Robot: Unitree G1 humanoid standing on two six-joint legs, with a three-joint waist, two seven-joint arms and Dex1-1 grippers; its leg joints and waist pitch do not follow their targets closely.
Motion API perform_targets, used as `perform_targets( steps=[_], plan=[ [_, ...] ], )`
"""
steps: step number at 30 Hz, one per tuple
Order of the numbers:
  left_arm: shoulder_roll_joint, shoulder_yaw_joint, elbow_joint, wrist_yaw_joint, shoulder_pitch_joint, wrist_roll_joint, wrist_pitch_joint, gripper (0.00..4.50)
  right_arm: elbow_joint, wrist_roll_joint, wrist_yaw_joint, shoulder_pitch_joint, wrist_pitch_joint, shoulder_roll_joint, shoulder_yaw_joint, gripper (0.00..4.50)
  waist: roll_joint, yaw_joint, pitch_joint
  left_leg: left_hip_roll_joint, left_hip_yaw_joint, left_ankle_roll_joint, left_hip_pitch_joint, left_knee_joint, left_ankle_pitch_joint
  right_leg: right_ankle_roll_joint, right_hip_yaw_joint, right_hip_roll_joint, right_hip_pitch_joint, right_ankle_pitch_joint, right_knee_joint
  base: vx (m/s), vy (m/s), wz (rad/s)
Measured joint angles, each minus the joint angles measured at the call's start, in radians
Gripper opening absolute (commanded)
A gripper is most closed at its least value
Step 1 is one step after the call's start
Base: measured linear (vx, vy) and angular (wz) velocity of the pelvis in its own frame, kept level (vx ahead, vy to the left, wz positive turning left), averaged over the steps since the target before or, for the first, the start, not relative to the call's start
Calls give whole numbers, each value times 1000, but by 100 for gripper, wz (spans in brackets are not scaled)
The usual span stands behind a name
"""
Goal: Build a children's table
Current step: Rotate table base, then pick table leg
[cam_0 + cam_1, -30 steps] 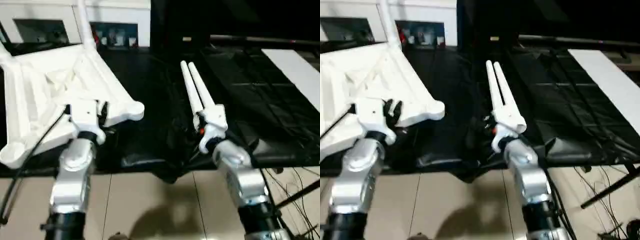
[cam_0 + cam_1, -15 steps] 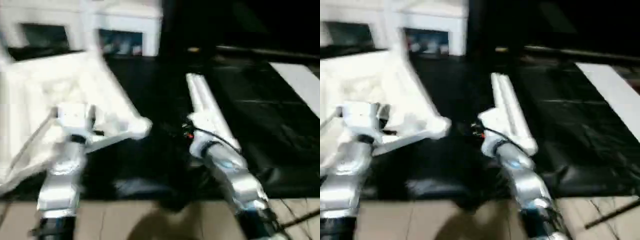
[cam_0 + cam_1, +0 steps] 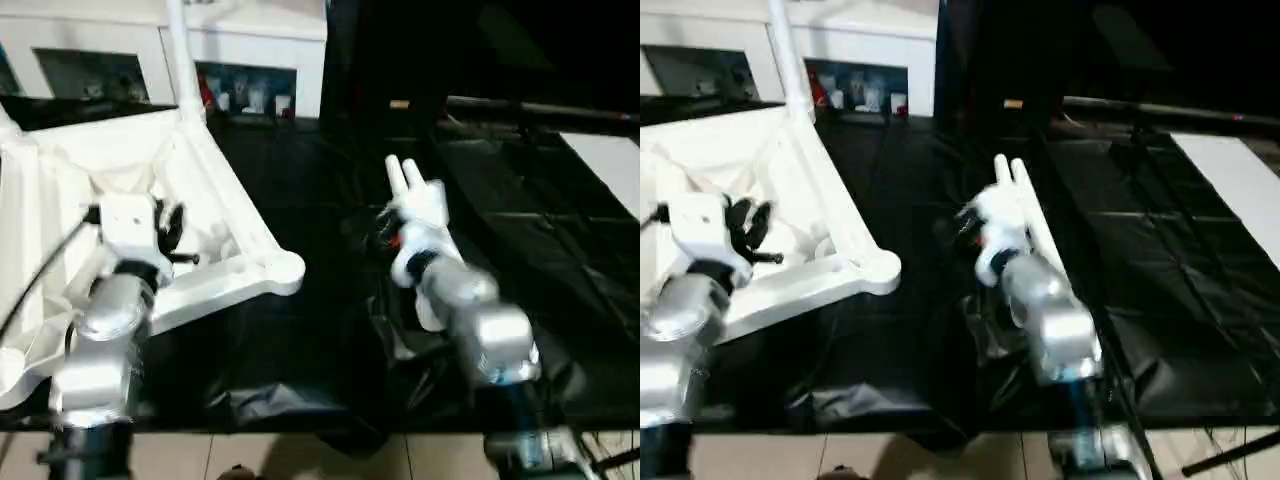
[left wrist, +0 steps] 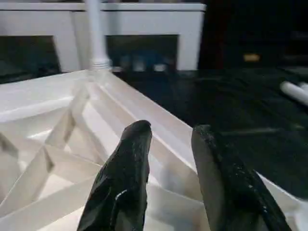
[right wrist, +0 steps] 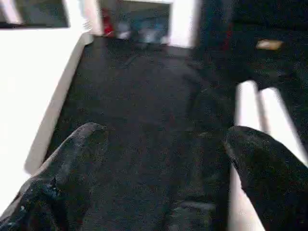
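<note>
The right end effector (image 5: 159,159) is now hanging spread and empty beside the 2 legs (image 3: 1025,215), right of the tabletop (image 3: 215,215); the left end effector (image 4: 168,144) is hovering half-open over its ribs, so grasping is next

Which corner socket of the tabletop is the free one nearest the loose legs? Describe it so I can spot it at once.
Start at the white ribbed tabletop lying underside up on the black sheet. Follow its long edge from the upright leg toward the robot to the round socket. Unlike the far corner, it holds no leg and points toward the two loose legs.
</note>
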Motion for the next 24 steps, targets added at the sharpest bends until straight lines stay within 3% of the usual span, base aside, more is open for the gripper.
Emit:
perform_targets(
  steps=[5,7,10,13,16,24],
  plan=[
    [68,-34,17,-109,-22,-26,119,224,143,-21,-27,-118,77,-21,-25,450,3,-2,3,6,11,-5,10,-11,3,1,0,-1,0,2,0,-23,-13,-1],
    [134,-83,19,-183,-33,-33,177,241,257,-22,-57,-191,102,-31,-37,450,4,-5,4,7,12,-10,9,-12,6,-5,-1,0,-4,7,1,0,0,0],
    [175,-100,16,-233,-58,-44,227,241,335,-25,-87,-248,112,-54,-57,450,5,-6,5,11,15,-11,8,-13,7,-8,-2,1,-6,9,1,0,0,0],
    [235,-122,-29,-326,-80,-106,295,252,448,-37,-87,-317,173,-74,-53,450,5,-6,5,12,16,-10,3,-14,11,-10,-3,2,-10,7,-1,0,0,0],
    [279,-146,-106,-410,-91,-164,360,252,505,-36,-86,-335,211,-74,-55,450,6,-5,5,12,17,-10,-5,-13,12,-11,-3,2,-18,6,-1,0,0,0],
    [300,-163,-135,-442,-91,-179,416,252,604,-24,-75,-360,240,-55,-69,450,7,-2,6,16,21,-6,-5,-14,10,-12,-4,2,-18,6,-1,0,0,0]
  ],
)
